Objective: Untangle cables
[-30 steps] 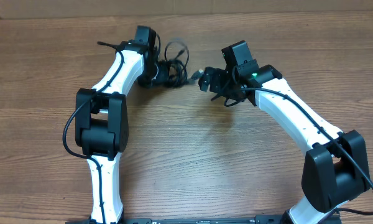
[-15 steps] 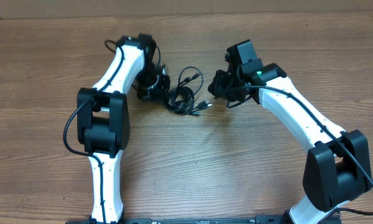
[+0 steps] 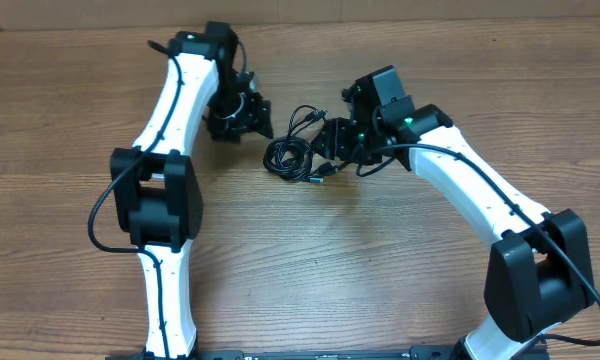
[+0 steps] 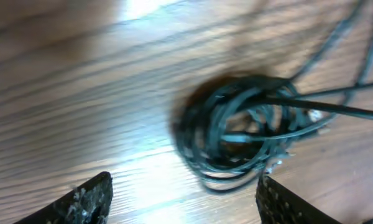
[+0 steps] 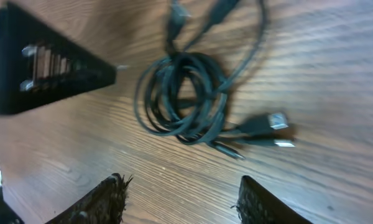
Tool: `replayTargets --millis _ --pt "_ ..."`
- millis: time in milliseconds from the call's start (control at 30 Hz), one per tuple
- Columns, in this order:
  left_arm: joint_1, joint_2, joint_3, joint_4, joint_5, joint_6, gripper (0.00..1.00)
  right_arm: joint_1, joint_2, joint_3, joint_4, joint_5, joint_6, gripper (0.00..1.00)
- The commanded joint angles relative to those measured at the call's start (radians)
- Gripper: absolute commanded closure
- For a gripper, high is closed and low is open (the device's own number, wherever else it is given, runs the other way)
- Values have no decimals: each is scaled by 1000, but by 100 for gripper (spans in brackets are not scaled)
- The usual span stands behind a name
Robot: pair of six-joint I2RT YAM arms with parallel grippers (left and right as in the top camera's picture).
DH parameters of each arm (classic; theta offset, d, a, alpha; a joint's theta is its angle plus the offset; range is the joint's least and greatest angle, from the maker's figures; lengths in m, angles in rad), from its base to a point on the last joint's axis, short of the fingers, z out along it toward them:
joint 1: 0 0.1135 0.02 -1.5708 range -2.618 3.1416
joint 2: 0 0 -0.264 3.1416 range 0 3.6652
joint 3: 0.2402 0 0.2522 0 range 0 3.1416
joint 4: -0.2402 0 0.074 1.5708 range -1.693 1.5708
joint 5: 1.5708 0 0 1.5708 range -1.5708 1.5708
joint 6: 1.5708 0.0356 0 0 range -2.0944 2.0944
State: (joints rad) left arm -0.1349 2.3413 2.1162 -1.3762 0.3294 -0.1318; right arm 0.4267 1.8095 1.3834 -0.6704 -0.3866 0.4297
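Left tool (image 4: 183, 198) near blurred cables (image 4: 194, 140)

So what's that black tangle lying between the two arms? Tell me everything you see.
The cables are thin black cords, rubbery-looking, wound into a loose coil lying flat on the wooden table. Several ends trail out; two end in small metal plugs. Only the table seems to touch them.

The wood-grain table (image 3: 360, 250) carries the cables (image 3: 292, 156), a black coil lying flat, loose strands trailing off; the plug ends (image 5: 275, 121) seem to rest on the wood
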Motion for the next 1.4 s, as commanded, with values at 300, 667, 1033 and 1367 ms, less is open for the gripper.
replayTargets --millis 300,667,1033,1367 --pt "113 -3 -183 111 17 -36 27 144 148 -3 185 6 -136 49" --pt "94 -3 -351 269 139 92 28 239 279 -3 245 352 -150 80" --pt "94 -3 -373 304 142 96 30 238 253 37 190 317 -169 76" --pt "123 -3 -373 304 162 9 21 244 191 103 221 251 -265 61"
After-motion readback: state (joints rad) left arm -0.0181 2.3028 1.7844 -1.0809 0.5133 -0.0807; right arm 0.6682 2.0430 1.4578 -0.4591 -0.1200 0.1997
